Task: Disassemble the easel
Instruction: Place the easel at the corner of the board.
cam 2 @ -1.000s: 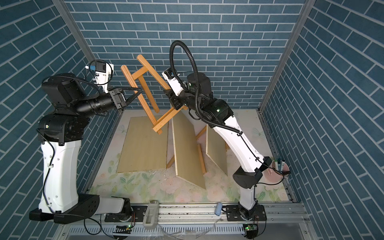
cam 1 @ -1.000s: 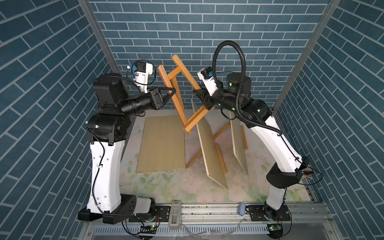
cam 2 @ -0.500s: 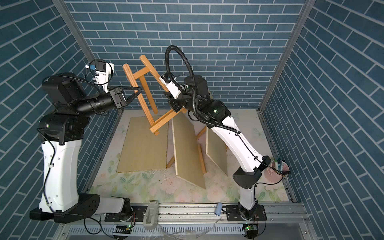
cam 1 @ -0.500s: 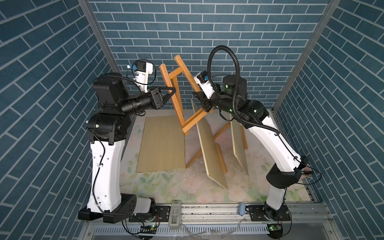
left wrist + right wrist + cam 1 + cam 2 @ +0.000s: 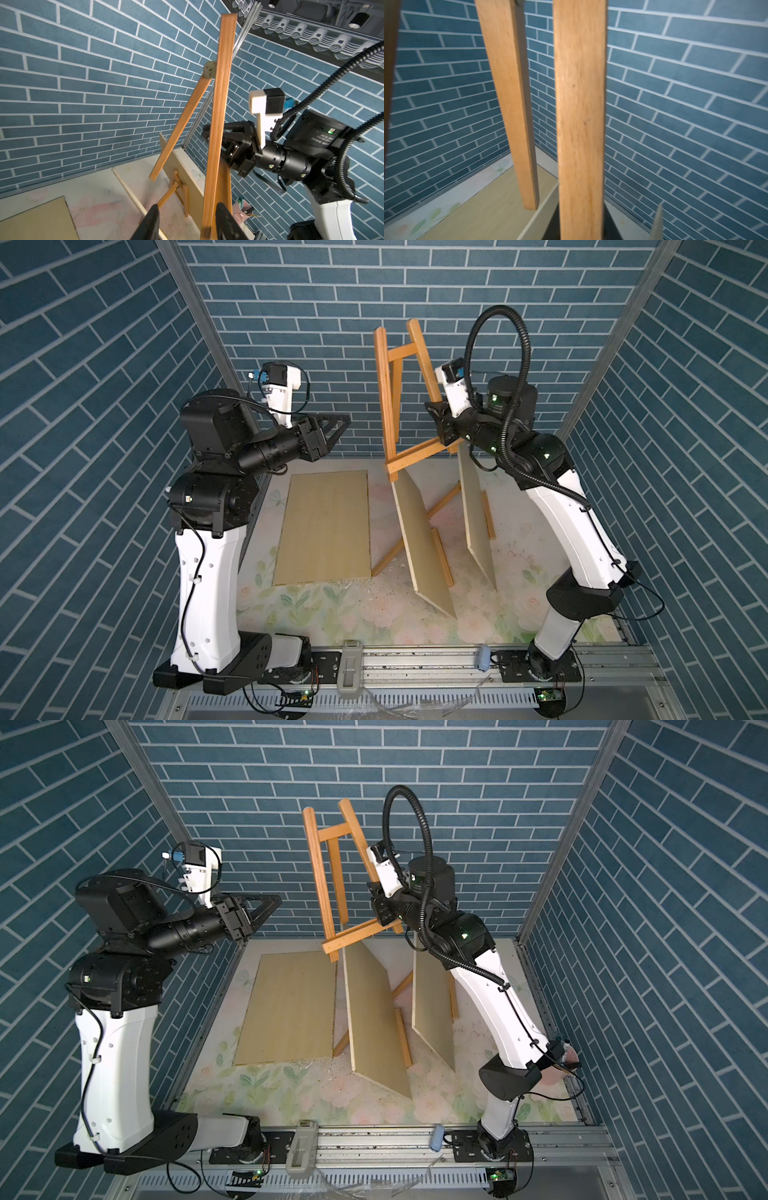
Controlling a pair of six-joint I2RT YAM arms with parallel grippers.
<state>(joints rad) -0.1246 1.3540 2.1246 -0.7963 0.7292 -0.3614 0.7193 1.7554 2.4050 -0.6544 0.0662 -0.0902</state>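
The easel (image 5: 384, 398) (image 5: 320, 878) is an orange-brown wooden frame, held in the air almost upright above the back of the table. My right gripper (image 5: 438, 416) (image 5: 380, 903) is shut on its right leg, and in the right wrist view that leg (image 5: 581, 104) runs straight down between the dark fingers (image 5: 609, 226). My left gripper (image 5: 345, 425) (image 5: 276, 901) stands open to the left of the easel, apart from it. In the left wrist view the easel's leg (image 5: 219, 104) rises just beyond the spread fingertips (image 5: 224, 222), untouched.
A pale board (image 5: 324, 526) lies flat on the floral table cover (image 5: 316, 614). Two more boards (image 5: 424, 539) (image 5: 478, 522) lean on wooden props right of it, under the easel. A pink cup of pens (image 5: 243, 209) stands at the table's right edge. Brick-pattern walls close three sides.
My left gripper has opened and let go of the easel. The right arm has carried the easel to the right and turned it more upright.
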